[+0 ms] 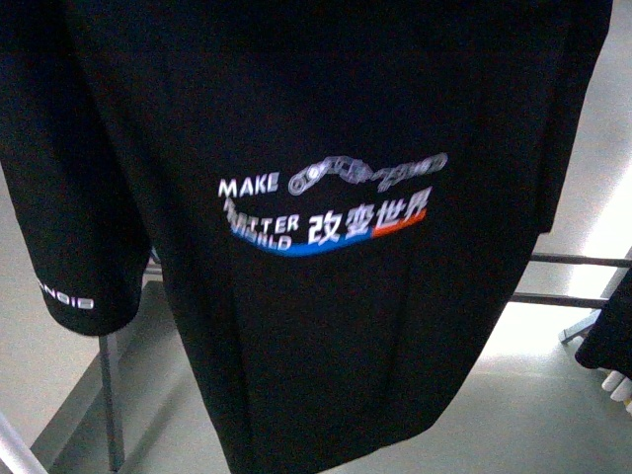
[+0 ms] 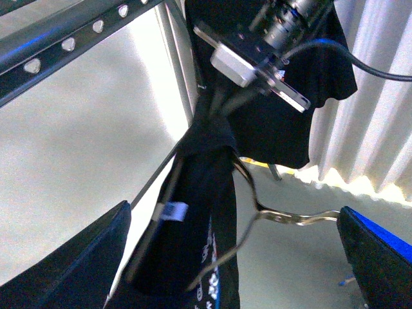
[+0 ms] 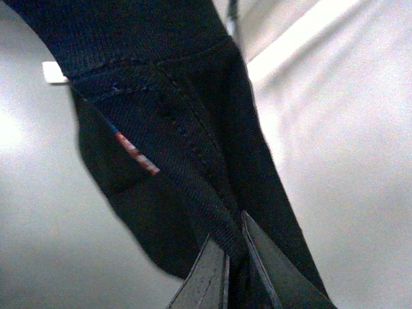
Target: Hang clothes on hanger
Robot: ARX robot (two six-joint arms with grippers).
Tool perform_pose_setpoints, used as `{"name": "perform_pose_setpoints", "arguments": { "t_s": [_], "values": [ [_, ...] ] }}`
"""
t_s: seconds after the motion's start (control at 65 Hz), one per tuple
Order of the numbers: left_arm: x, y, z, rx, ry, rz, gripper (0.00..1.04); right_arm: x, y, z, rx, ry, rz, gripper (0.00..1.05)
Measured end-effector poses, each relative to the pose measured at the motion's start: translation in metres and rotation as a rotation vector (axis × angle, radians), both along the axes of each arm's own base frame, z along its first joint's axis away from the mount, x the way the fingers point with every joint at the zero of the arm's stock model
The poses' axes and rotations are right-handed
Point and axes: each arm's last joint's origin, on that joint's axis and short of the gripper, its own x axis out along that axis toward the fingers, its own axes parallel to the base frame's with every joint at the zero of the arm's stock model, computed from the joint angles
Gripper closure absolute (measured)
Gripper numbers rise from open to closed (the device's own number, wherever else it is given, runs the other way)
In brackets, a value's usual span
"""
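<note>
Grey floor (image 1: 533,415), black T-shirt (image 1: 296,346) cropped above, right end effector (image 3: 233,257) pinching fabric.

Front camera faced the T-shirt (image 1: 336,336) close up, its print side filling the frame. Left wrist camera viewed its bunched collar and the hanger (image 2: 283,217) from nearby. Right wrist camera sat almost against that same collar.

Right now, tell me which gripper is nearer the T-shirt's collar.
Right. The right gripper is clamped on the T-shirt just beside the collar. The left gripper is open, with the collar out beyond its fingertips.
</note>
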Motion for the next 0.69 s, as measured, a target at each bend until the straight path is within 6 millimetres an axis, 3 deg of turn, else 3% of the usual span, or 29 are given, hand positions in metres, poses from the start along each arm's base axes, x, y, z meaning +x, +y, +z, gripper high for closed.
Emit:
{"name": "perform_pose_setpoints", "arguments": {
  "t_s": [0.062,0.123,0.308,0.416,0.693],
  "values": [
    [0.000,0.001,0.000,0.000,-0.001,0.004,0.07,-0.008,-0.014,-0.014,0.004,0.078,-0.016,1.01],
    [0.000,0.004,0.000,0.001,-0.001,0.011,0.07,-0.018,-0.034,-0.017,0.014,0.112,-0.037,1.01],
    [0.000,0.002,0.000,0.000,-0.001,0.006,0.07,-0.068,-0.103,0.013,0.033,0.111,-0.121,1.01],
    [0.000,0.001,0.000,-0.001,-0.001,0.000,0.07,-0.091,-0.129,0.021,0.020,0.114,-0.164,1.01],
    [0.000,0.001,0.001,-0.001,-0.002,-0.001,0.07,-0.110,-0.145,0.002,0.031,0.195,-0.179,1.01]
  ]
}}
